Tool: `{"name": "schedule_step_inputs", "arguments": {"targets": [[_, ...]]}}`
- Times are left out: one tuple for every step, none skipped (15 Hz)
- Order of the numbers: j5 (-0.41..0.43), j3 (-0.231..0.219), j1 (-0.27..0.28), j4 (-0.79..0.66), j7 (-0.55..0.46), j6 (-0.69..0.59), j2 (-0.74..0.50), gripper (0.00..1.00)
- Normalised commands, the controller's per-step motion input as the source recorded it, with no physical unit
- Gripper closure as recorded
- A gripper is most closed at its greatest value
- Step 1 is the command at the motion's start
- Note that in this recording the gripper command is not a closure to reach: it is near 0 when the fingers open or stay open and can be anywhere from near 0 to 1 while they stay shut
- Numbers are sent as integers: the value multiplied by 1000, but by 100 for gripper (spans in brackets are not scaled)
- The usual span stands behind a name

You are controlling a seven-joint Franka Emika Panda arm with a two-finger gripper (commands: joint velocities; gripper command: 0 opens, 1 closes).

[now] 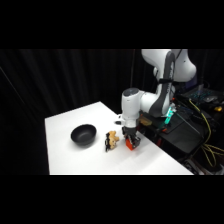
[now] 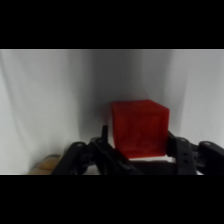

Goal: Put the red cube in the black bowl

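The red cube (image 2: pixel 139 130) fills the middle of the wrist view, between the two black fingers, which are still wide open and do not grip it yet. In the side view my gripper (image 1: pixel 131 141) reaches straight down to the table, and the red cube (image 1: pixel 129 145) shows at its tips, at or just above the white surface. The black bowl (image 1: pixel 83 135) sits upright on the table to the left of the gripper, well apart from it, with nothing visible inside. The bowl does not show in the wrist view.
A small tan-and-black figurine (image 1: pixel 111 140) stands between the bowl and the gripper, close to the cube; a tan bit of it (image 2: pixel 48 162) shows at the wrist view's lower left. Dark equipment and cables (image 1: pixel 200 125) lie beyond the table's right edge.
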Motion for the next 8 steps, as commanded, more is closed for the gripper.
{"name": "schedule_step_inputs", "arguments": {"targets": [[-125, -112, 67, 74, 44, -19, 27, 100], [-162, -161, 123, 35, 104, -57, -52, 100], [-200, -210, 182, -16, 169, -94, -142, 100], [-213, -245, 233, -56, 247, -183, -238, 100], [-215, -245, 232, -64, 257, -256, -316, 100], [-191, -208, 203, -74, 255, -369, -419, 100], [-167, -165, 161, -72, 246, -449, -487, 100], [-141, -111, 101, -84, 225, -552, -589, 100]]}}
